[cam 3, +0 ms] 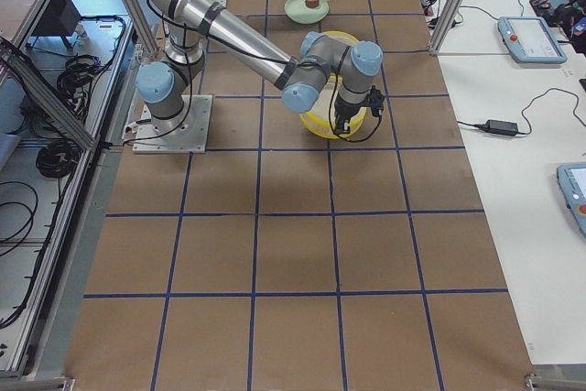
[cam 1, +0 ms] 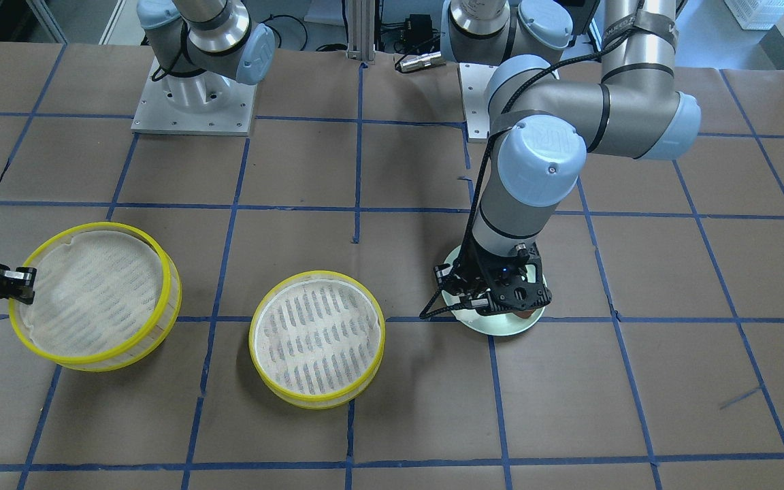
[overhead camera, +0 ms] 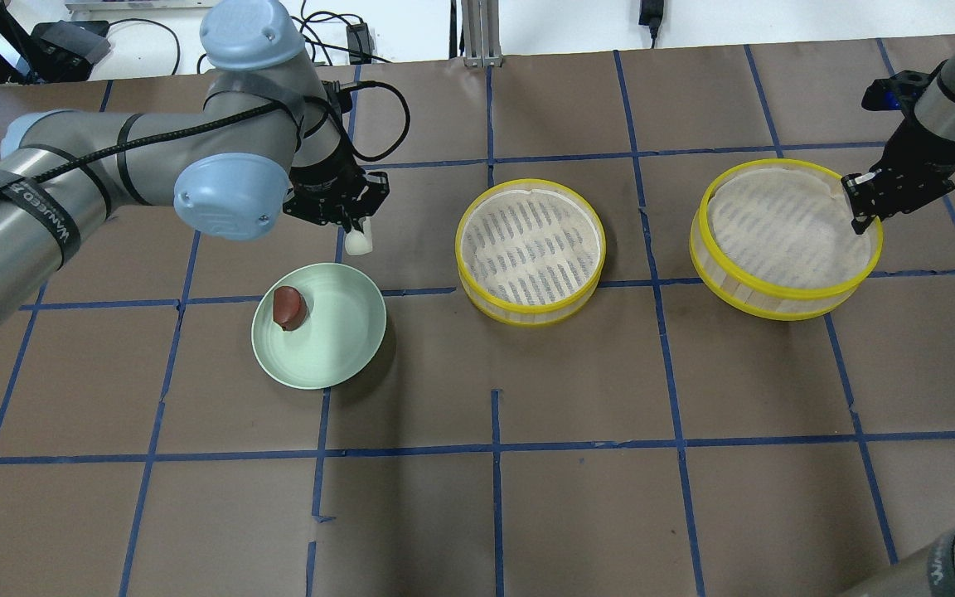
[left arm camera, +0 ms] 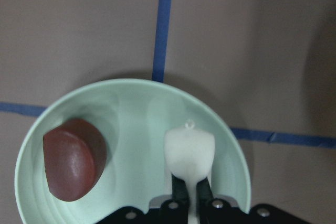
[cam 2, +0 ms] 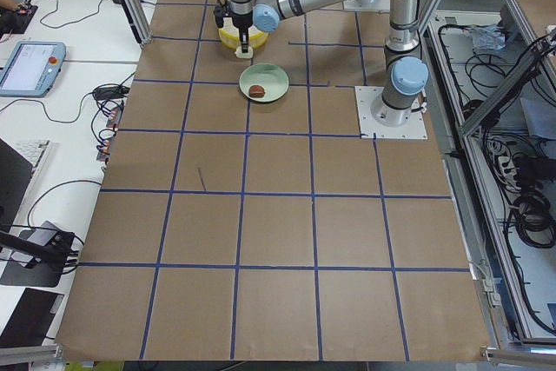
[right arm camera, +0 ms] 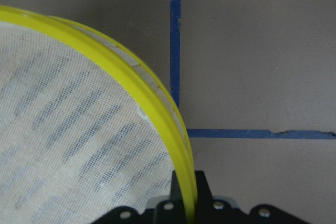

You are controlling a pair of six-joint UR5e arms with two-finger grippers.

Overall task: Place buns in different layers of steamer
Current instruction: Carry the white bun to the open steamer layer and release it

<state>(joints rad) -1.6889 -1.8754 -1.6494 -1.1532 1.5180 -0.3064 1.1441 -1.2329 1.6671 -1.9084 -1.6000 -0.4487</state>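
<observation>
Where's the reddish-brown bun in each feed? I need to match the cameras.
Front-facing: reddish-brown bun, only a sliver, mostly hidden, at the near rim of the pale green plate, right of centre.
Overhead: left of centre, on the plate's left side.
Exterior left: upper middle, on the plate.
Exterior right: top edge, a small spot on the plate.
Left wrist: lower left.
Right wrist: not in it.
Shared landmark: the plate.
</observation>
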